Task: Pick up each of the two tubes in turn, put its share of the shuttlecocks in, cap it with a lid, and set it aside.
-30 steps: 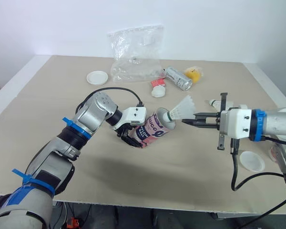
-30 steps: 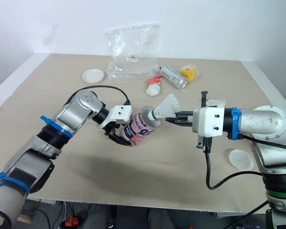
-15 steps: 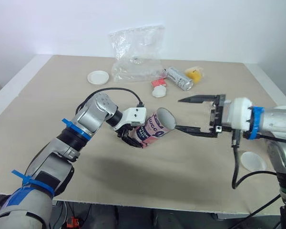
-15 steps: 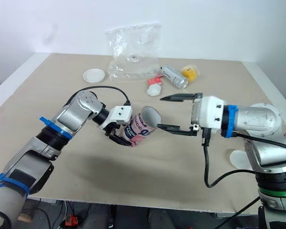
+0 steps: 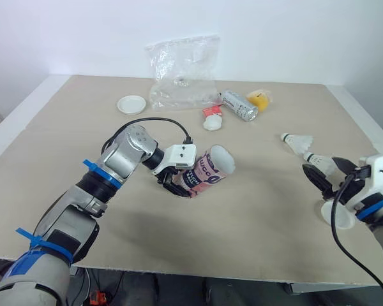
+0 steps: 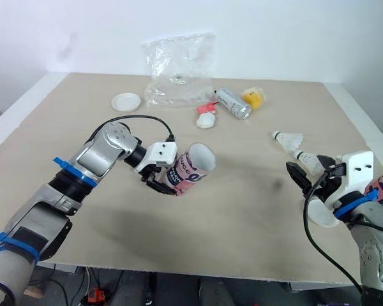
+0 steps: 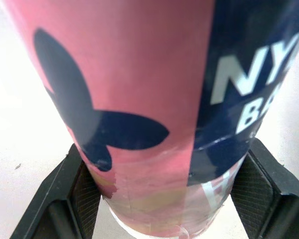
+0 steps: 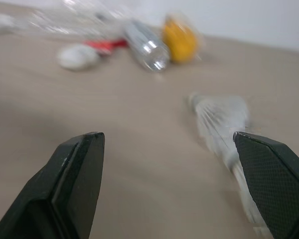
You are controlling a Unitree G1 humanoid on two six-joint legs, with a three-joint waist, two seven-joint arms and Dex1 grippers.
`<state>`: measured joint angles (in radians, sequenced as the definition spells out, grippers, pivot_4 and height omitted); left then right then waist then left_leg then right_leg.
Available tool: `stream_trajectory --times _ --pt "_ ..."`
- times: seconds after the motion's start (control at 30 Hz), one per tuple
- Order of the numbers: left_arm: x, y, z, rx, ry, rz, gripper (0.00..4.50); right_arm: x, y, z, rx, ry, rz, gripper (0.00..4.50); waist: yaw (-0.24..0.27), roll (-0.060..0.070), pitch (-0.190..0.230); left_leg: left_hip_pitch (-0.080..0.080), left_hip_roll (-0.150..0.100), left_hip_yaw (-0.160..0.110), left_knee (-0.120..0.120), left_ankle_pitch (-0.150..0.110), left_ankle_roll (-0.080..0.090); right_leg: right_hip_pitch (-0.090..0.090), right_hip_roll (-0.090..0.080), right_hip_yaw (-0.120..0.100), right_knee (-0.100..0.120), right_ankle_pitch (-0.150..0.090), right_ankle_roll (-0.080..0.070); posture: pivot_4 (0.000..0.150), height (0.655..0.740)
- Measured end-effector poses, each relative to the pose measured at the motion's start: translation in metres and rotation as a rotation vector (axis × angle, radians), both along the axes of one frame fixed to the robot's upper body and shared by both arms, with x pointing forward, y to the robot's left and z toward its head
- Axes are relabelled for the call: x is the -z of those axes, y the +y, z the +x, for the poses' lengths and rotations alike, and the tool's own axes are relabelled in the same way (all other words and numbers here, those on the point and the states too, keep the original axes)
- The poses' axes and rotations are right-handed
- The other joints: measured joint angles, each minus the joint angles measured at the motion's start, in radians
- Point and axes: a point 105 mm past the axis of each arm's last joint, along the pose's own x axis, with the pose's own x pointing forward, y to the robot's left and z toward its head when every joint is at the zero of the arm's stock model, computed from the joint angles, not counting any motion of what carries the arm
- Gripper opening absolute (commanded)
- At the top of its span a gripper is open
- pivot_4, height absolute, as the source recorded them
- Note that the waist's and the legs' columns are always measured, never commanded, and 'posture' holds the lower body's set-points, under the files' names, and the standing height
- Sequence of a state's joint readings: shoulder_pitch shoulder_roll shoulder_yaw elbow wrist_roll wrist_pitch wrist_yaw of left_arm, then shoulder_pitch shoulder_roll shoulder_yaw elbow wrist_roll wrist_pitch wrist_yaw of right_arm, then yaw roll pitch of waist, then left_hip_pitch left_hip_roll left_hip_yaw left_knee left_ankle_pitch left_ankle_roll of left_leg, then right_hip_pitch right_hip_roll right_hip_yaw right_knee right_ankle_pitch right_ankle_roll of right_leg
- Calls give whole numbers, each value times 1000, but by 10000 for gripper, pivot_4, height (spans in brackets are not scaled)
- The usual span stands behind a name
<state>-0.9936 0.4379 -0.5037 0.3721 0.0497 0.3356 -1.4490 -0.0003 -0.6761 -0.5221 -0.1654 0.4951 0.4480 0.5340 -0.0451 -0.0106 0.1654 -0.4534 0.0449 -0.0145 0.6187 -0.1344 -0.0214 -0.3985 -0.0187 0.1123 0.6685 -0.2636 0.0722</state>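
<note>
Left gripper (image 5: 173, 183) clamps pink tube (image 5: 212, 166), mouth tilted up; right gripper (image 8: 168, 139) wide open, empty; centre jaws over nearest shuttlecock (image 8: 222, 114); close gently near cork.

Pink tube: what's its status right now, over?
Left gripper shut on pink tube, mouth uncapped. Right gripper open, by loose shuttlecocks. White lid near it.

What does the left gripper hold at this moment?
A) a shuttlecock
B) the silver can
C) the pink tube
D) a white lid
C: the left gripper is shut on the pink tube, which it holds tilted above the table with its open end toward the right arm.
</note>
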Motion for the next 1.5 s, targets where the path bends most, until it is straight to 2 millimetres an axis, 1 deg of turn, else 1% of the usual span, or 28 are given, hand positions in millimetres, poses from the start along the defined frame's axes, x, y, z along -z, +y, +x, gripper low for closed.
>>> stream_trajectory --times 0.13,0.27,0.3,0.6,0.77,0.93,1.13,1.23,1.3,1.33,1.37,1.4,1.43,1.47,1.5 --pt "0 -1 0 2 -1 -2 32348 11 -12 3 42 31 3 44257 0 0 0 0 0 0 0 0 0 0 0 0 0 0 0 1500 7400" --pt "0 -2 -1 8 -5 -4 32348 19 -21 11 66 50 14 44257 1 0 0 -1 -1 0 0 0 0 0 0 0 -1 0 0 1500 7400" --pt "-1 -3 -2 6 -3 -4 32348 22 -23 17 70 58 24 44257 0 0 0 -1 -1 0 0 0 0 0 0 0 -1 0 0 1500 7400" --pt "-1 -3 -5 2 -9 -6 32348 22 -33 32 92 71 57 44257 1 0 0 -1 -1 -1 -1 0 0 0 0 0 -1 -1 1 1500 7400" --pt "-1 -2 -6 0 -8 -7 32348 26 -36 36 103 87 65 44257 0 0 0 -1 -1 -1 -1 0 0 0 0 0 -1 -1 2 1500 7400" --pt "-1 -2 -6 -10 -9 -8 32348 27 -34 45 96 97 80 44257 0 0 0 -1 -1 -1 -1 0 0 0 0 0 -1 -1 2 1500 7400" --pt "0 -1 -6 -13 -9 -8 32348 37 -40 50 114 132 104 44257 -1 0 0 -1 -1 -1 -1 0 0 0 0 0 -1 -1 2 1500 7400" --pt "0 -1 -6 -13 -11 -9 32348 36 -40 58 118 139 115 44257 -2 0 0 -1 -1 -1 -1 0 0 0 0 0 -1 -1 2 1500 7400" --pt "0 -1 -6 -14 -11 -8 32348 35 -39 61 112 137 112 39220 -2 0 0 -1 -1 -1 -1 0 0 0 0 1 -1 -1 2 1500 7400" --pt "0 -1 -6 -13 -11 -8 32348 35 -38 62 108 137 108 37570 -1 0 0 -1 -1 -1 -1 0 0 0 0 0 -1 -1 2 1500 7400" --pt "0 -1 -6 -13 -11 -9 32348 36 -37 63 106 140 107 33446 -1 0 0 -1 -2 -1 -1 0 0 1 0 1 -1 -1 2 1500 7400" --pt "0 -1 -6 -12 -11 -9 32348 37 -38 65 109 143 111 29164 -1 0 0 -1 -2 -1 -1 0 0 1 0 1 -1 1 6 1500 7400" --pt "0 -1 -6 -12 -11 -9 32348 38 -39 65 112 145 114 26138 -1 0 0 -1 -2 -1 -1 0 0 1 0 1 -1 1 7 1500 7400" --pt "0 -1 -6 -13 -11 -9 32348 38 -40 67 118 147 123 20413 -1 0 0 -1 -2 -1 -1 0 0 1 0 1 -1 2 7 1500 7400" --pt "0 -1 -6 -13 -11 -9 32348 39 -40 67 118 146 123 19962 -1 0 0 -1 -2 -1 -1 0 0 0 0 1 -1 2 7 1500 7400"
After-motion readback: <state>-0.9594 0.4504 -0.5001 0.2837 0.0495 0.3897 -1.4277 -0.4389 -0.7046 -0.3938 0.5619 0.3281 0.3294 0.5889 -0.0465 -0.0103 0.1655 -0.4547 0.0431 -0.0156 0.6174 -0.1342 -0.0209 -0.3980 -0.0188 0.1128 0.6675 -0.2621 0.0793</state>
